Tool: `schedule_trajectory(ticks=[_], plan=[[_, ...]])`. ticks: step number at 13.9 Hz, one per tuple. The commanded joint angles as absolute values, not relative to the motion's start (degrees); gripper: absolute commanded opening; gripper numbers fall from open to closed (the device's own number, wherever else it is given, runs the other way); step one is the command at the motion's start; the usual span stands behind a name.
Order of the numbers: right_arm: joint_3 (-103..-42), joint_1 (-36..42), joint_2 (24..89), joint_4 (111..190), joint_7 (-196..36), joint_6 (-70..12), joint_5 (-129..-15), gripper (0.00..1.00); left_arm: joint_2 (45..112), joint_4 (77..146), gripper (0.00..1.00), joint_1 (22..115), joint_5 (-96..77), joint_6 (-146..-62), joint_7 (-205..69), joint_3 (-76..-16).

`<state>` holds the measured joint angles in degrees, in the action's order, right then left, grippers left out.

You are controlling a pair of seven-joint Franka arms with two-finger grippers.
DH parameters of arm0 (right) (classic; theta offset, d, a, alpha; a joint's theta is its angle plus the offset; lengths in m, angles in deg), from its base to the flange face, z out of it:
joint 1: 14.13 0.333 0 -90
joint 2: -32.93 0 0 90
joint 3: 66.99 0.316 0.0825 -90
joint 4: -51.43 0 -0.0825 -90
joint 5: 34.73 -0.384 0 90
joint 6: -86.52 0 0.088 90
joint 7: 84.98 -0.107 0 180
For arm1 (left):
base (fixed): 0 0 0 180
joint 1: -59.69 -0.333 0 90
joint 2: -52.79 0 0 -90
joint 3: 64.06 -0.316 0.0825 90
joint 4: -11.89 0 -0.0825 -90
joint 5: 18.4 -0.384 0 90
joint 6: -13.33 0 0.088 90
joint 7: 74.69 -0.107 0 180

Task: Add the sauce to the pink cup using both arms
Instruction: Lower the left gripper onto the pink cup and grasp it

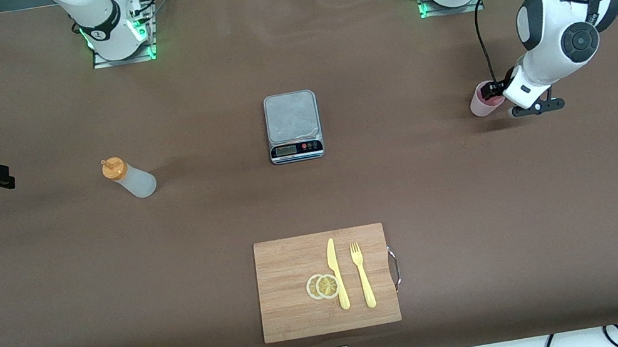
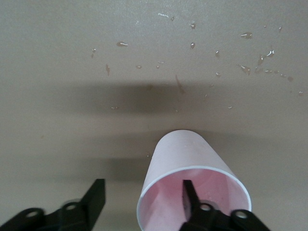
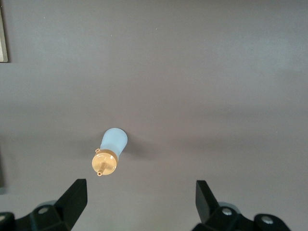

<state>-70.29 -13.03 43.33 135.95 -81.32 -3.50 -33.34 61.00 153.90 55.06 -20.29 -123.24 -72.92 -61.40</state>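
The left pincer straddles the pale pink translucent plastic cup's rim, fingers spread; the right pincer hangs spread above the whitish orange-capped squeeze bottle.

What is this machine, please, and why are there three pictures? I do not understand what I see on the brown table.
These are two white robot arms, each ending in a two-finger gripper. One picture comes from a high camera facing them; the other two come from cameras on their wrists.

The left gripper is at the pink cup, near the left arm's end of the table: one finger is inside the cup, the other outside, not yet closed on the wall. The right gripper hangs open in the air near the sauce bottle, holding nothing.

A scale sits mid-table. Nearer the front camera, a cutting board holds a knife, a fork and lemon slices.
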Motion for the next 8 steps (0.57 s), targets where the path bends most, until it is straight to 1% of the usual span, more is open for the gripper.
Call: schedule_trajectory(ticks=[1,5,8], plan=[[-70.2,-13.1,43.9,134.6,-81.6,-3.2,-32.5,1.00,60.3,153.4,0.00,54.2,-20.1,-123.0,-74.4,-60.7],[-70.2,-13.1,43.9,134.6,-81.6,-3.2,-32.5,1.00,59.4,152.2,0.00,54.8,-19.7,-122.9,-74.2,-60.5],[-70.2,-13.1,43.9,134.6,-81.6,-3.2,-32.5,1.00,57.8,150.3,0.00,54.9,-19.5,-122.1,-73.4,-56.1]])
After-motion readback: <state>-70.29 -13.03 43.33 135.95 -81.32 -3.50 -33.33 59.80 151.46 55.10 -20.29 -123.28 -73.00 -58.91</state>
